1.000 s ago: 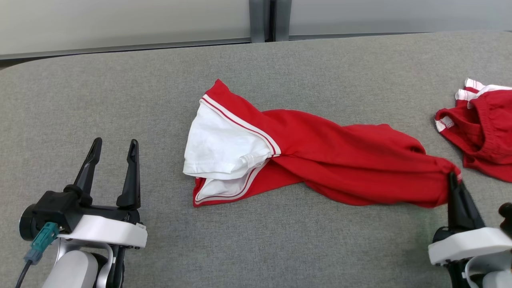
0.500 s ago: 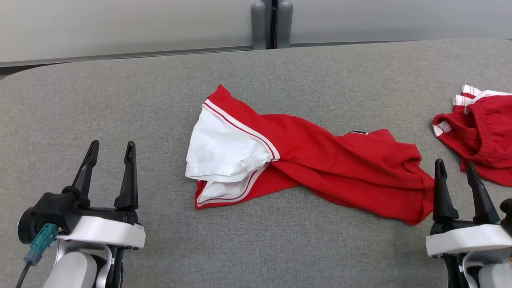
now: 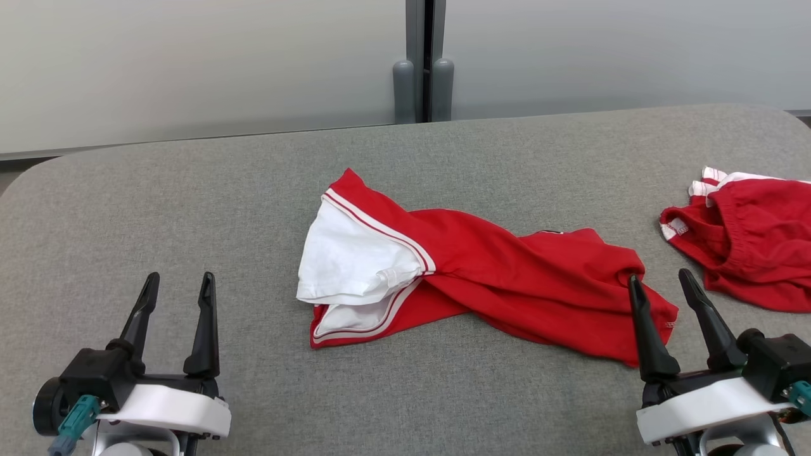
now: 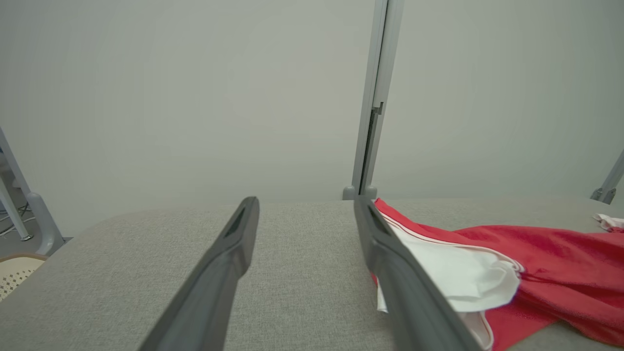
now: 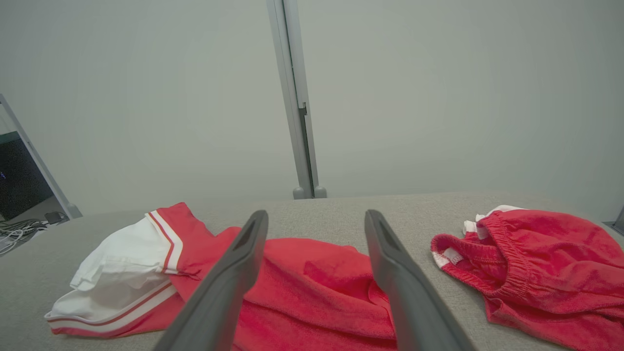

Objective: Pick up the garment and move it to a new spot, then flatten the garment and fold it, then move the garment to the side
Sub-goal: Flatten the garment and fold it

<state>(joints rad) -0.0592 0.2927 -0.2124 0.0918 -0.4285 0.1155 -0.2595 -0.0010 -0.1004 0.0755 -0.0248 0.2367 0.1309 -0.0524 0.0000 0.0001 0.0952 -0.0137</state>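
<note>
left gripper [image 3: 180, 277]: low at near left, fingers forward, parted, empty | right gripper [image 3: 659, 276]: near right, parted, empty, by shirt's end | shirt [image 3: 507, 266]: twisted, lying mid-table [image 3: 190, 202]

Two long, tapering matte-black fingers [image 3: 204, 316] on the left gripper [image 3: 180, 278], rooted in a chunky black block [image 3: 95, 373] and backed by a glossy white curved wrist shell [image 3: 168, 405]. Small teal plug [image 3: 75, 415] at the outer side. Same build on the right gripper [image 3: 659, 277], with a second teal plug [image 3: 801, 389]. Up close, dark grey with a shallow slot near each tip.
</note>
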